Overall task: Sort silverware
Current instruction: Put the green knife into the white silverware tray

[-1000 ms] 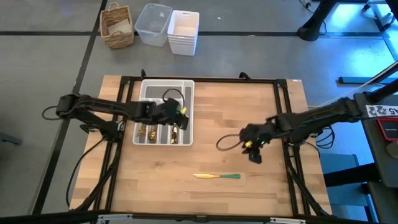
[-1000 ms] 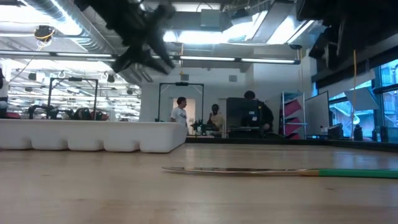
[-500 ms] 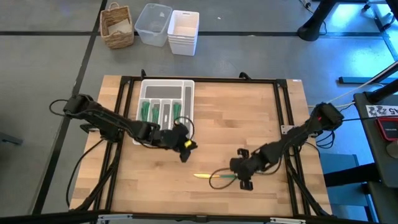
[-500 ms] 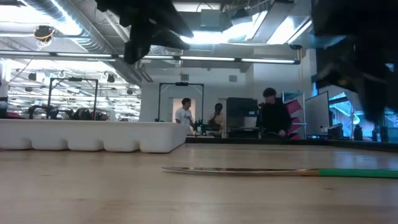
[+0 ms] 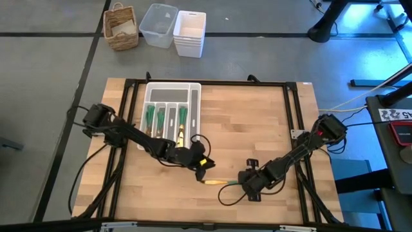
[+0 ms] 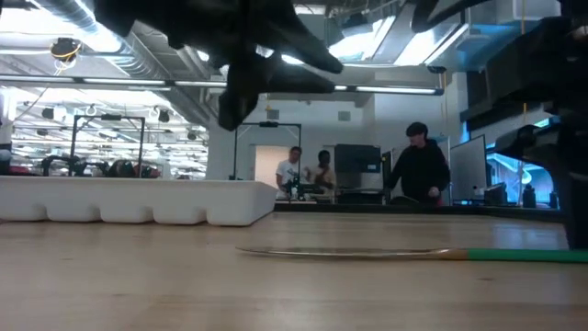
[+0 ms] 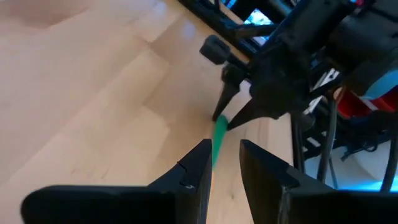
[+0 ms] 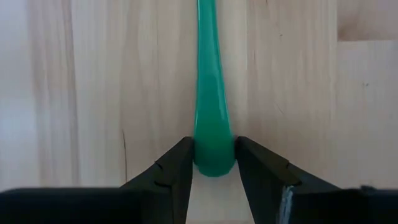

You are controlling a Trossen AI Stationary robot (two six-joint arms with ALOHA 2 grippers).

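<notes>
Left arm: reaches from the table's left edge across the front corner of the white compartmented tray (image 5: pixel 193 96). Left gripper (image 5: pixel 203 165) hangs over the bare wooden table (image 5: pixel 257 116), just beside the gold tip of the lone knife. Its fingers (image 7: pixel 193 180) stand partly apart with a narrow gap between them and nothing in it. In the left wrist view the green handle lies ahead of the fingertips, not between them.

Tray: sits on the left half of the table, near its far edge. Several green-handled pieces of silverware (image 5: pixel 161 116) lie lengthwise in its narrow compartments; gold heads show at the near end.

Knife (image 5: pixel 215 182): gold blade, slim green handle, flat on the table near the front edge, lying across the table with the blade toward the left arm. In the low view it lies flat, blade left, handle right.

Right gripper (image 5: pixel 248 187): low at the knife's handle end. In the right wrist view the rounded end of the handle (image 8: pixel 213 143) sits squarely between the two fingers (image 8: pixel 177 165), which touch it or nearly so on both sides; whether they grip it cannot be told.

Floor beyond the table: wicker basket (image 5: pixel 121 26), clear plastic bin (image 5: pixel 158 24), white stacked bins (image 5: pixel 189 32).
</notes>
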